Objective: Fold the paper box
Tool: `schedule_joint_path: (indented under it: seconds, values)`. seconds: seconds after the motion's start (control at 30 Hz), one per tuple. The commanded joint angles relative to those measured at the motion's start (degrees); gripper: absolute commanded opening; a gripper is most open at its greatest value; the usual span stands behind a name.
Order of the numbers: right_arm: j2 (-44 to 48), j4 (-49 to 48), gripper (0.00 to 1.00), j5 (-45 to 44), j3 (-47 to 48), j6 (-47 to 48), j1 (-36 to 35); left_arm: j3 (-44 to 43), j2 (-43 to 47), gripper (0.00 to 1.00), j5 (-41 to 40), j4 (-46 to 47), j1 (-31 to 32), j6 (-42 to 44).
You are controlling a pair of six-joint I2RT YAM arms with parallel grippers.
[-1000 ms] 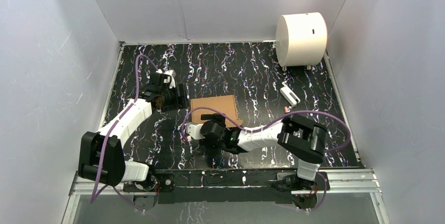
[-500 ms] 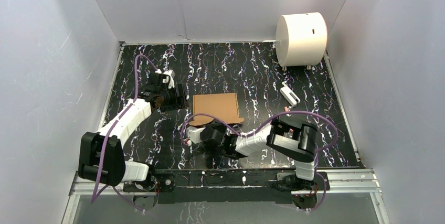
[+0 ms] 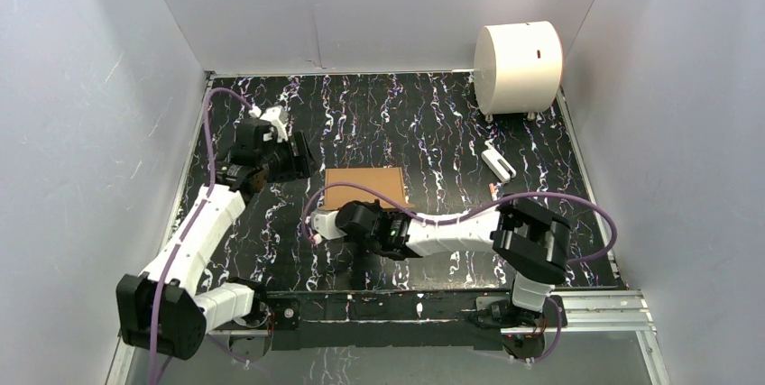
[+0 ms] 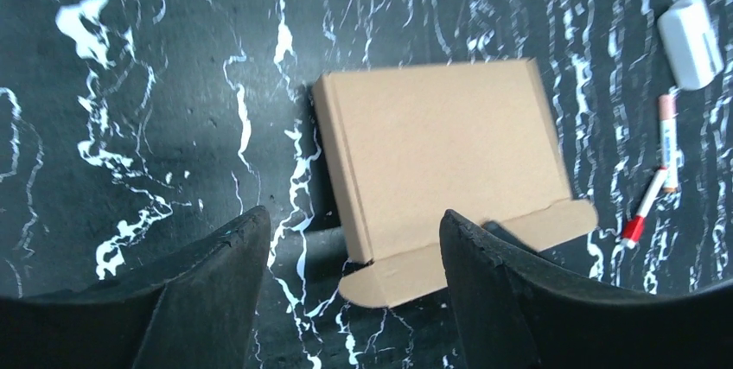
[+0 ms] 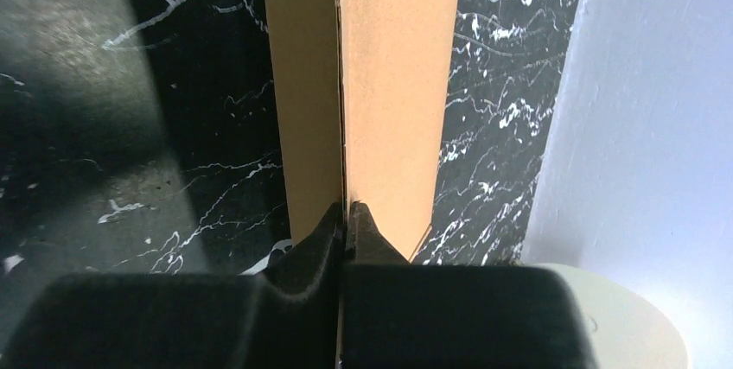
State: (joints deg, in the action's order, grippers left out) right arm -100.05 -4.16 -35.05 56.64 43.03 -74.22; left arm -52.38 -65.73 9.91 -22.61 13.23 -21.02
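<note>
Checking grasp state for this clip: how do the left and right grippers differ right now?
The left gripper has its jaws open, holding nothing; the right gripper has its jaws shut. The left hovers apart from the paper box; the right pinches its edge. Both face the box.

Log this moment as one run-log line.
stage: folding paper box | right tool: shut on paper box's near edge | left tool: open, off the box

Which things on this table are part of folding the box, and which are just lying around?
Job: paper box; right gripper, pinching its near edge; left gripper, open.
Lying about: white cylinder; white block; red-capped pen; second pen.
</note>
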Motion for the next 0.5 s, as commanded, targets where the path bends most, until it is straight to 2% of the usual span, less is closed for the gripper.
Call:
schedule_joint_path:
  seconds: [0.0,0.27,0.47]
  values:
    - [3.9,13.9,0.0,7.8,7.0,-5.4,0.2,-4.5,4.1,0.69,-2.3,-3.8,-0.4,0.0]
    - [2.6,38.3,0.0,19.4,24.0,-11.3,2.2,-11.4,7.6,0.69,-6.7,-10.4,-0.3,2.5]
    - [1.2,52.3,0.0,35.0,34.3,-12.5,8.4,-14.2,8.6,0.69,-8.9,-13.1,-0.3,4.6]
